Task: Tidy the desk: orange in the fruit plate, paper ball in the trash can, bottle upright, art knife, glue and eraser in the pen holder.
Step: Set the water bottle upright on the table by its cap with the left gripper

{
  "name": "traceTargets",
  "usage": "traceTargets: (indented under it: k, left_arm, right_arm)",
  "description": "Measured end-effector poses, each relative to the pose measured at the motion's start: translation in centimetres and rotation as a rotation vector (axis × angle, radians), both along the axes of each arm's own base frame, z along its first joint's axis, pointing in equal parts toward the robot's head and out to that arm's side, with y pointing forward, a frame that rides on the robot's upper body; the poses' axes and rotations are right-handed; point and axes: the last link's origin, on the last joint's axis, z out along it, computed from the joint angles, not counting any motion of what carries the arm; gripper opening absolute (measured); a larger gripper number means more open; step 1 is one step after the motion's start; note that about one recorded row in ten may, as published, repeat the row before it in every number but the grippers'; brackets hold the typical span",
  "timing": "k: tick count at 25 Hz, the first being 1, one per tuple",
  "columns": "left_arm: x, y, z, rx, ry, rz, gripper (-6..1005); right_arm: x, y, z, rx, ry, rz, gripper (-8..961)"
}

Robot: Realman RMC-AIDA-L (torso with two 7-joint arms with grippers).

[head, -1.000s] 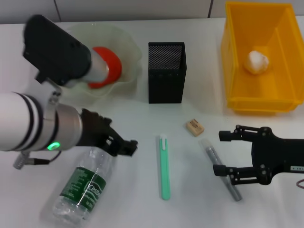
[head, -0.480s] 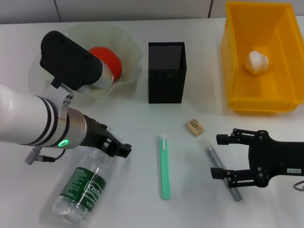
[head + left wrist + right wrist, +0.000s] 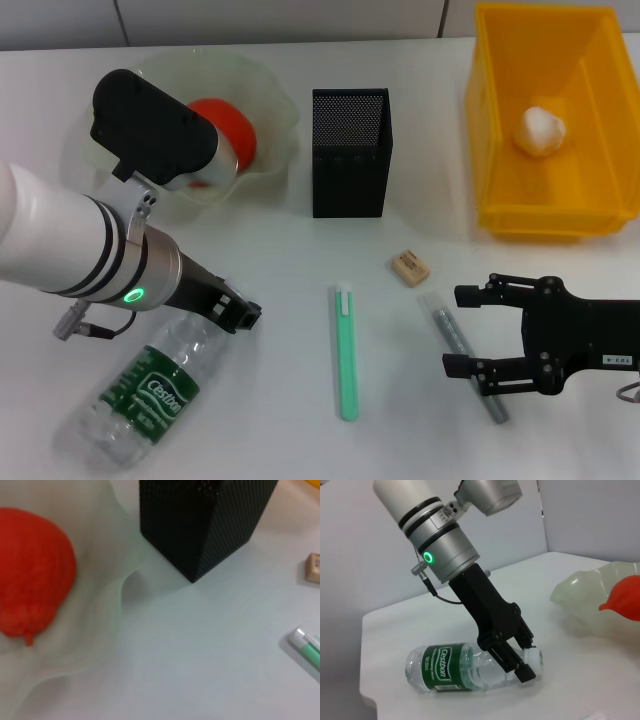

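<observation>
The bottle [image 3: 140, 400] lies on its side at the front left. My left gripper [image 3: 235, 315] is closing on its neck, just behind the white cap [image 3: 535, 657]; the right wrist view shows this gripper [image 3: 522, 662] and the bottle [image 3: 455, 667]. The orange [image 3: 232, 135] sits in the fruit plate [image 3: 270, 95]. The paper ball [image 3: 541, 130] lies in the trash can [image 3: 500, 215]. The pen holder [image 3: 350, 150] stands upright. The eraser [image 3: 410, 267], green art knife [image 3: 346, 350] and grey glue stick [image 3: 440, 320] lie on the table. My right gripper [image 3: 470, 330] is open, above the glue stick.
The left wrist view shows the orange [image 3: 30, 575], the plate's rim [image 3: 115, 605], the pen holder [image 3: 205, 520], the eraser [image 3: 314, 567] and the knife's tip [image 3: 307, 647]. The left arm's body hangs over part of the plate.
My left gripper has moved down and left onto the bottle's neck. The bottle has swung, its base shifting left. The right gripper has barely moved.
</observation>
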Motion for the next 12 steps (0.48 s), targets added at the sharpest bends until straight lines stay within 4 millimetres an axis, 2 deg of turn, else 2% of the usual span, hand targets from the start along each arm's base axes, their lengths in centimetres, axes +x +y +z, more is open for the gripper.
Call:
traceTargets:
  k: [5,6,8,9,10,11,12]
  left_arm:
    - [0.3,0.1,0.7,-0.011,-0.050,-0.039,487]
    - [0.3,0.1,1.7,-0.005,-0.111,-0.070,480]
    - [0.3,0.1,2.3,0.001,-0.149,-0.094,465]
    - [-0.2,0.2,3.8,0.025,-0.223,-0.144,458]
    - [-0.2,0.2,3.8,0.025,-0.223,-0.144,451]
    - [-0.7,0.1,5.2,0.043,-0.300,-0.204,444]
    - [-0.7,0.1,5.2,0.043,-0.300,-0.204,444]
  right_arm:
    - [0.0,0.1,0.2,0.003,0.002,-0.011,841]
    - [0.1,0.1,0.2,0.004,0.002,-0.012,841]
    - [0.1,0.1,0.2,0.004,0.002,-0.012,841]
    - [0.1,0.0,0.2,0.003,0.003,-0.012,841]
    - [0.1,0.0,0.2,0.003,0.003,-0.012,840]
    - [0.1,0.0,0.2,0.001,0.004,-0.012,840]
    - [0.1,0.0,0.3,0.001,0.004,-0.013,840]
